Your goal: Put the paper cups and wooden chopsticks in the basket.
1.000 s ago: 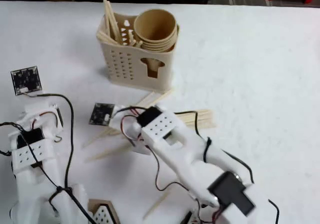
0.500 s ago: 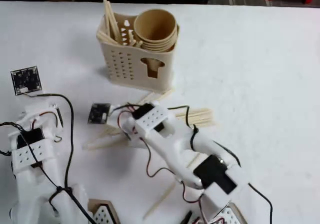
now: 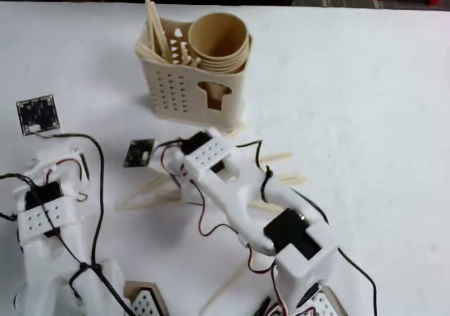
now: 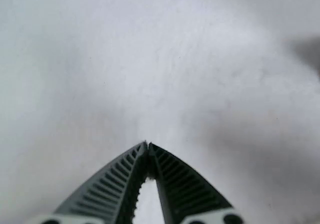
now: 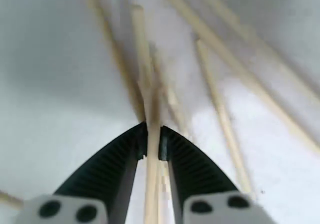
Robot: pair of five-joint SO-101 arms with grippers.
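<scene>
Pinching one wooden chopstick (image 5: 142,59) near the basket (image 3: 184,94), the right end effector (image 5: 153,130) could lose it if neighbouring chopsticks (image 5: 220,104) snag.

Bright, even light on the table (image 3: 365,105); soft shadows (image 3: 184,205), the source perhaps overhead.

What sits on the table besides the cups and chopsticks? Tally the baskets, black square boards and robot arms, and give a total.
Basket: 1
Black square boards: 2
Robot arms: 2
Total: 5
</scene>
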